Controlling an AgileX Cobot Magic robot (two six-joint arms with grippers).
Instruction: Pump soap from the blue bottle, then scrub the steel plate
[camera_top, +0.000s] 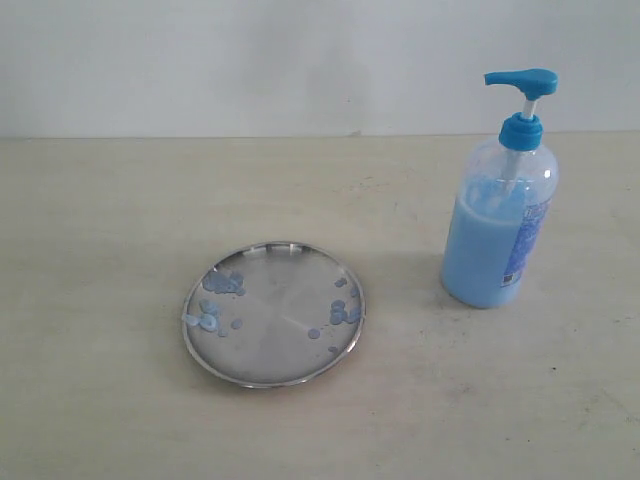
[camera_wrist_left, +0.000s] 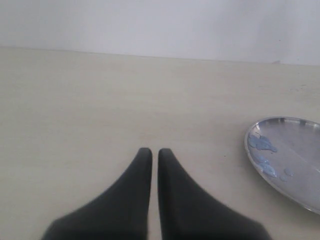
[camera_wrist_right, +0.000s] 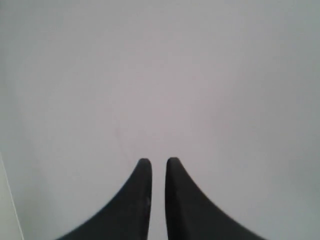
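The steel plate lies on the table left of centre, speckled with blue soap droplets. To its right stands the blue bottle, clear with a blue pump head and light blue soap inside. Neither arm shows in the exterior view. In the left wrist view my left gripper hangs over bare table, its dark fingers nearly together and holding nothing, with the steel plate off to one side. My right gripper faces a blank pale surface, fingers close together and holding nothing.
The beige table runs back to a pale wall. A scrubbing tool is not in view.
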